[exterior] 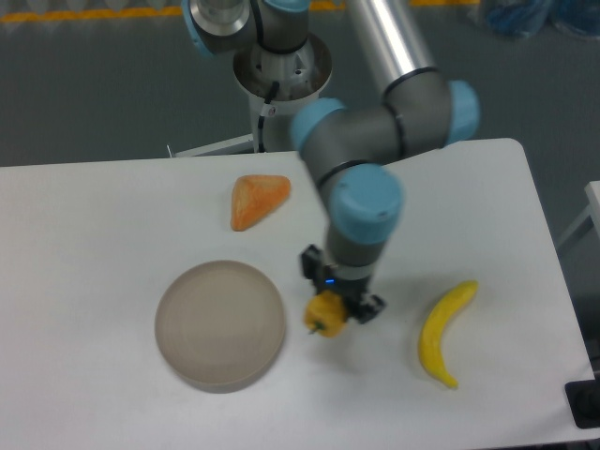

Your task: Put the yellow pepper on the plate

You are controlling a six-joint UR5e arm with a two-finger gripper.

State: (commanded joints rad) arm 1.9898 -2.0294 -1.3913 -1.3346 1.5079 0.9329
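Note:
The yellow pepper [324, 316] is small and yellow-orange with a short dark stem. It sits between the fingers of my gripper [330, 309], which is shut on it, just right of the plate's rim. The pepper is held well above the table. The plate [219, 324] is a round, shallow, greyish-beige dish at the front left of the table, with nothing on it. The arm comes down from the back and hides the upper part of the gripper.
An orange wedge-shaped piece [256, 200] lies behind the plate. A long curved yellow banana [443, 330] lies at the right front. The white table's right edge [553, 272] is close to the banana.

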